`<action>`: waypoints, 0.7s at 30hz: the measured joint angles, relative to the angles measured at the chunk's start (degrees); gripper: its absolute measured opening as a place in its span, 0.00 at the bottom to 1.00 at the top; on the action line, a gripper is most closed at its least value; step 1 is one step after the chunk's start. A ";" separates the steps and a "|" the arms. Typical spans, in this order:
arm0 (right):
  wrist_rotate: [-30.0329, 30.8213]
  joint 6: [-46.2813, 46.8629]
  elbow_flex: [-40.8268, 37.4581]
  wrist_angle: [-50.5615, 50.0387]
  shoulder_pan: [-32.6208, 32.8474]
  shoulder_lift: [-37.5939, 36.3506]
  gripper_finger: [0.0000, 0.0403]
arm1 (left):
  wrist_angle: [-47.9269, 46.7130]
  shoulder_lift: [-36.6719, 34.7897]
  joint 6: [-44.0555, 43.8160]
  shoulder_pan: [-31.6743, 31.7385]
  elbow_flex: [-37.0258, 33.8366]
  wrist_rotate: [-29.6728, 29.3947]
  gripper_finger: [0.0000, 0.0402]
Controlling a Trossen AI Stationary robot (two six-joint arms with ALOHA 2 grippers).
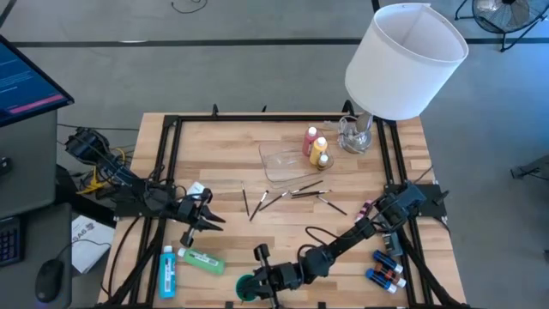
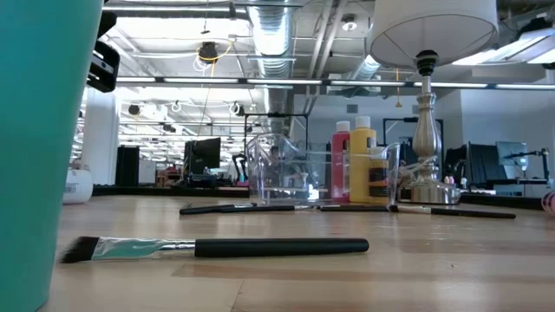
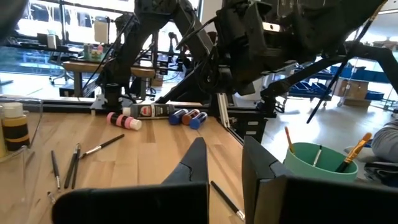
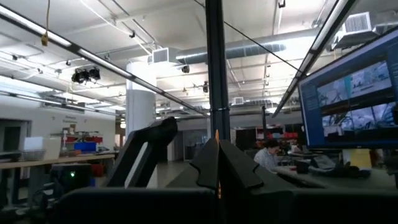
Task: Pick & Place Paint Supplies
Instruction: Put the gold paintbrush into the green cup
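My right gripper (image 1: 260,256) is at the table's near edge, just above a green cup (image 1: 248,288) that holds brushes (image 3: 318,155). It is shut on a thin dark brush (image 4: 212,68). My left gripper (image 1: 213,219) hovers open and empty at the near left, its fingers level (image 3: 221,165). Beside it a green bottle (image 1: 202,261) and a blue bottle (image 1: 167,271) lie on their sides. Several brushes (image 1: 292,195) lie flat mid-table. A pink bottle (image 1: 310,140) and a yellow bottle (image 1: 319,151) stand upright in the clear tray (image 1: 283,161). My right gripper pinches the brush's thin dark handle (image 4: 216,127) between its two fingertips. The fingers slant upward and the handle runs on beyond them, lifted clear of the table. Its other end is hidden behind the fingers.
A big white lampshade (image 1: 405,58) on a metal base (image 1: 356,135) stands at the far right corner. Small bottles (image 1: 385,271) lie at the near right edge, with a pink one (image 1: 367,209) beside my right arm. A flat brush (image 2: 225,249) lies near the front.
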 joint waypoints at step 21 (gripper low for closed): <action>-1.45 4.64 3.67 -1.36 -1.98 5.57 0.00 | -0.20 0.46 0.87 0.02 0.00 -1.34 0.00</action>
